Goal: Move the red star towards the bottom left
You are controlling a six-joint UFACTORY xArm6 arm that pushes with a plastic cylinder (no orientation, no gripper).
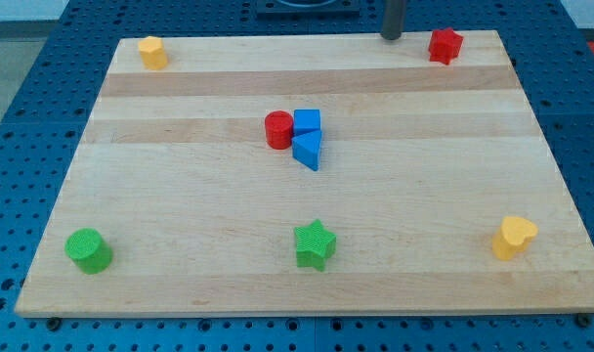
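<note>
A pale wooden tabletop (180,196) lies on a blue pegboard base (23,117). My tip (392,36) sits at the view's top edge, just left of the red star (445,45), apart from it; there are no fingers, only the bare rod holding nothing. The red star rests in the top right corner. Near the middle a red cylinder (277,129) touches a blue cube (307,122), with a blue wedge (308,151) just below. A green star (315,244) sits near the bottom.
</note>
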